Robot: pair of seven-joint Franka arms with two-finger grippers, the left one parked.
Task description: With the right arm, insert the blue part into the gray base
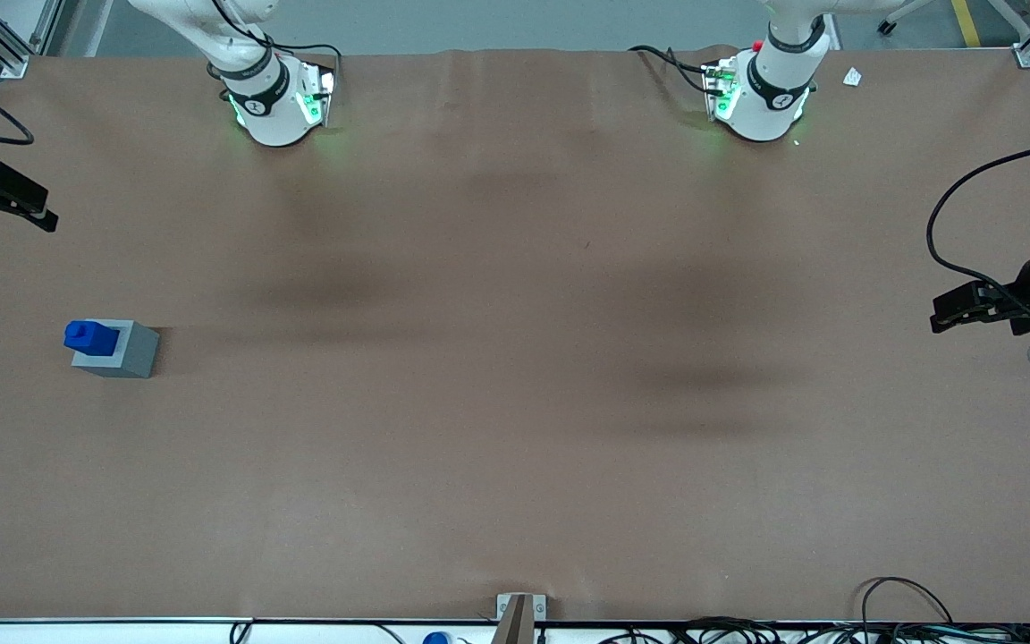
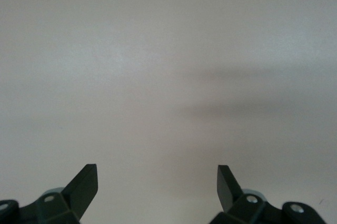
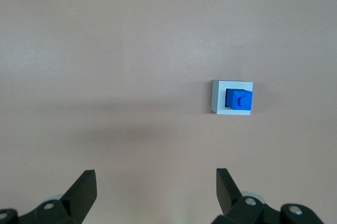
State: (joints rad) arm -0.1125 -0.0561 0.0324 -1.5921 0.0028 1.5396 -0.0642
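The blue part [image 1: 90, 337] sits in the top recess of the gray base [image 1: 132, 351], with its narrower stepped top sticking out. The base stands on the brown table toward the working arm's end. The right wrist view shows the same: the blue part [image 3: 239, 100] seated in the gray base [image 3: 217, 98]. My right gripper [image 1: 37, 210] hangs above the table edge, farther from the front camera than the base and well apart from it. In the right wrist view the gripper [image 3: 156, 182] is open and empty, with bare table between its fingers.
The brown table cover [image 1: 515, 358] spans the whole work area. The two arm bases [image 1: 278, 103] stand at the edge farthest from the front camera. Cables [image 1: 908, 617] lie along the near edge. A small white scrap [image 1: 852, 78] lies near the parked arm's base.
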